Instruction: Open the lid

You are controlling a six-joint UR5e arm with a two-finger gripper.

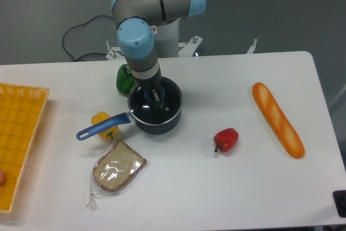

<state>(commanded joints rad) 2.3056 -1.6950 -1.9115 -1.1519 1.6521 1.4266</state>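
Illumination: bright, even, diffuse, from overhead. Desk (216, 187) surface near-white, close to overexposed, no hard glare. Shadows: soft, short, tight under objects. Small specular highlights on lid (162, 106) rim and on bagged bread slice (118, 166). Focus: acceptable across frame; fine detail limited by low resolution. Mild softness near gripper (153, 94). Background behind desk darker grey.

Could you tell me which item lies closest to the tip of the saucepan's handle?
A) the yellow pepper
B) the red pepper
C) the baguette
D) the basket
A: the yellow pepper sits right by the handle of the saucepan, partly behind it, while the other three lie well away.
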